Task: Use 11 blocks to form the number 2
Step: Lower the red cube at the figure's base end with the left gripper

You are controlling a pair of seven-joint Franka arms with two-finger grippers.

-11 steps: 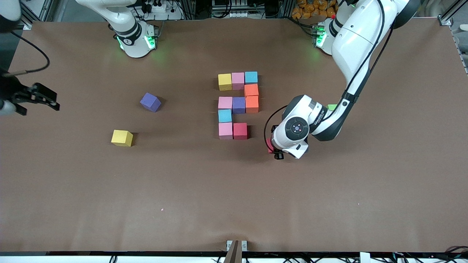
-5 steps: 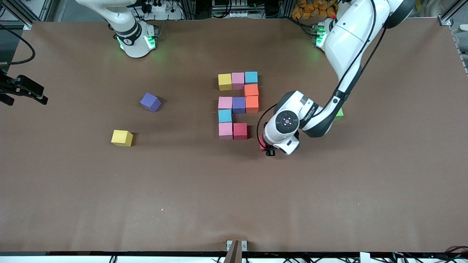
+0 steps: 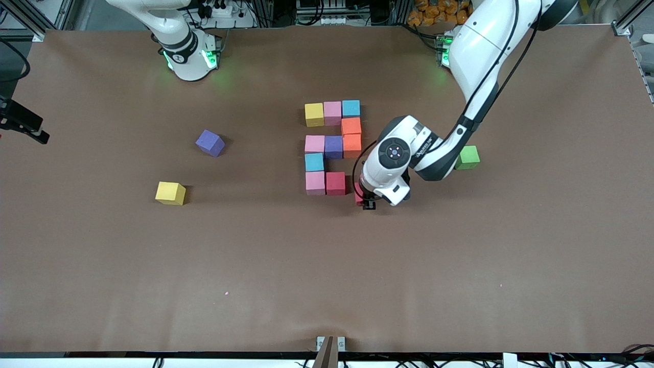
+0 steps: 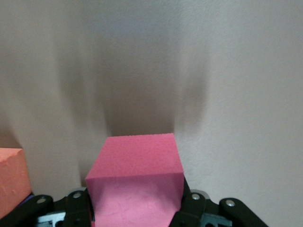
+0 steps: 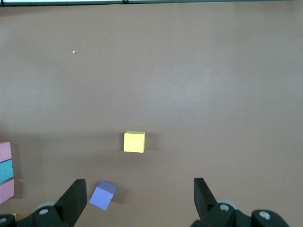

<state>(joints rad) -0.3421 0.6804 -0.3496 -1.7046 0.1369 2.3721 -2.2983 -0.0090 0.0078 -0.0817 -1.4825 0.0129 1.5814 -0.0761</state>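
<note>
Ten blocks lie in a stepped figure at mid-table, from the yellow block [image 3: 314,114] through pink [image 3: 332,112], light blue [image 3: 351,108] and two orange blocks [image 3: 351,135] down to the red block [image 3: 335,183] in the row nearest the front camera. My left gripper [image 3: 366,200] is shut on another red block [image 3: 358,193], low over the table just beside that red one, toward the left arm's end. In the left wrist view this block [image 4: 135,170] fills the jaws of the left gripper [image 4: 135,210]. My right gripper [image 5: 139,196] hangs open and empty high up at the right arm's end of the table.
A loose purple block [image 3: 210,142] and a loose yellow block [image 3: 170,193] lie toward the right arm's end. A green cube [image 3: 467,157] sits beside the left arm's forearm. An orange block's edge [image 4: 10,179] shows in the left wrist view.
My left gripper carried the red block toward the figure, uncovering the green cube. The right arm drew back toward its end of the table, nearly out of the front view.
</note>
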